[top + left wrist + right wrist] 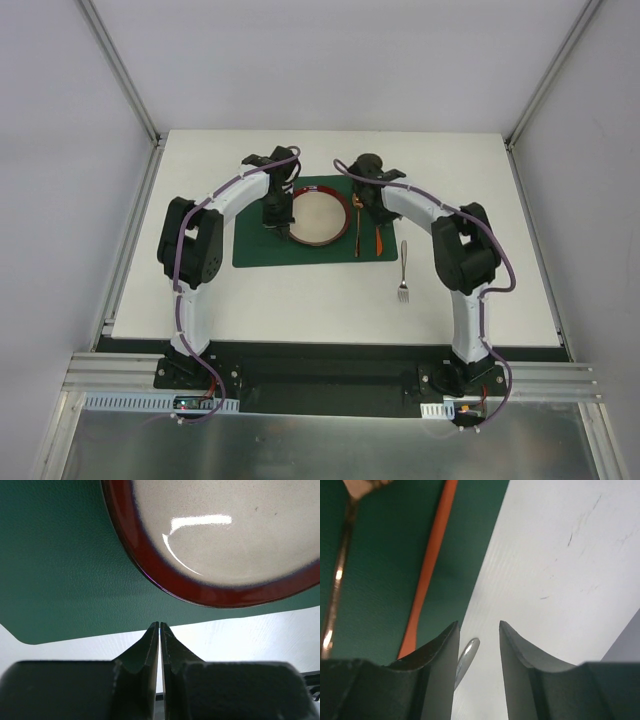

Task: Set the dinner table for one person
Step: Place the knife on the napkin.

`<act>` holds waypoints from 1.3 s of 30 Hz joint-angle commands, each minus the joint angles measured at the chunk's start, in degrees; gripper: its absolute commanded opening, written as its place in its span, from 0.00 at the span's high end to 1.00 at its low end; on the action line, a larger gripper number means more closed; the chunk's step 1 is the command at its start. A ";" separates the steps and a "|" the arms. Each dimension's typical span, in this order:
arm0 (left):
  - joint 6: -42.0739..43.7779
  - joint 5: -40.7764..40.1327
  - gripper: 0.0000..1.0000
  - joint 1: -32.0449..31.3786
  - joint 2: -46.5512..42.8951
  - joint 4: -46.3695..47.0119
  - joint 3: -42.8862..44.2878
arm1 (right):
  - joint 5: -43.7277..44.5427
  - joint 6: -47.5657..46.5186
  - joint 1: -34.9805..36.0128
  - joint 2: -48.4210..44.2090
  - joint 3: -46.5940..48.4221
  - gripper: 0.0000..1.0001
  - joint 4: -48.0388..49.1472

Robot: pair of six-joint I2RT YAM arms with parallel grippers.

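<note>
Hanging over the left part of the green placemat (250, 250), the left claw (159, 624) has its fingers pressed tip to tip with nothing between them. The red-rimmed plate (150, 565) lies just beyond its tips. The white counter (300, 300) shows below, past the mat's near edge.

The right claw (478, 623) is over the mat's right edge, its fingers parted to a middling gap and holding nothing. In its wrist view the mat's right edge runs under the left finger, so most of the gap looks down on bare counter. A small silvery metal tip (466, 654) lies there just off the mat; I cannot tell which utensil it belongs to.

An orange-handled utensil (378, 238) and a bronze spoon (356, 230) lie on the mat, right of the plate. A silver fork (403, 275) lies on the counter beside the mat's right edge.

Bare counter runs wide along the near edge and down both sides of the mat. Frame posts (120, 70) rise at the far corners.
</note>
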 commanded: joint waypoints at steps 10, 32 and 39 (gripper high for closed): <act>-0.07 2.79 0.92 -1.02 -4.77 0.85 -1.09 | 9.24 8.25 -0.75 -14.71 -9.59 0.62 7.98; 0.37 1.83 0.93 -0.93 -4.25 0.67 -1.71 | -17.48 22.94 -0.57 -15.85 -19.26 0.69 15.71; 0.55 1.21 0.93 -0.93 -4.16 0.67 -1.80 | -20.21 24.69 -0.66 -15.76 -21.11 0.69 16.68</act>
